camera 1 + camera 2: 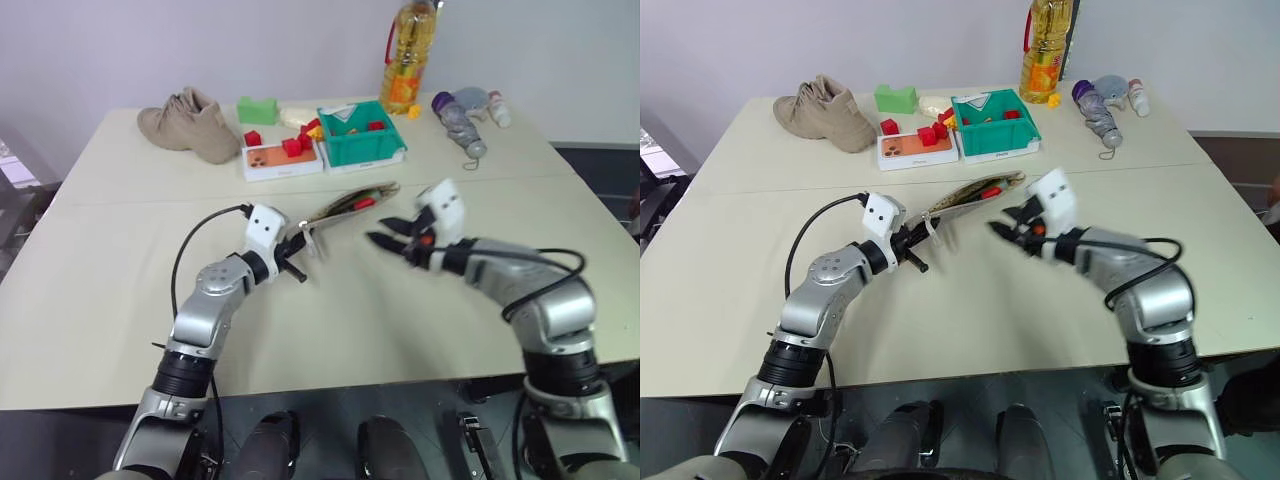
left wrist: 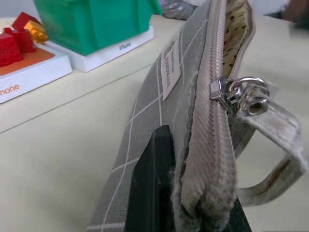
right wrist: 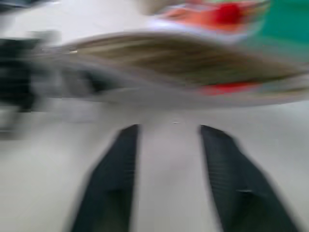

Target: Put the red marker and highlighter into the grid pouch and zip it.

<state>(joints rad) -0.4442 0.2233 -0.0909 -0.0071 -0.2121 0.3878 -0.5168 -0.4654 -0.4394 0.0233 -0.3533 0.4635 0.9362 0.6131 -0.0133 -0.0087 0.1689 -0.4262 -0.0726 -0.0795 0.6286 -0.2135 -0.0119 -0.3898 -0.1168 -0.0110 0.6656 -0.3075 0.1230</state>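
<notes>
grey grid pouch in left gripper

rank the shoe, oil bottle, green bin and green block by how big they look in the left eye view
1. shoe
2. oil bottle and green bin: look about alike; the bottle is cut off at the top
3. green block

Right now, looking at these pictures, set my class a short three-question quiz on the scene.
1. True or false: the left claw is shut on the grid pouch.
2. The right claw is: A) open and holding nothing, B) shut on the pouch.
3. What red thing shows inside the pouch's open mouth?

Key: 1 true. 2 A. 3 the red marker.
</notes>
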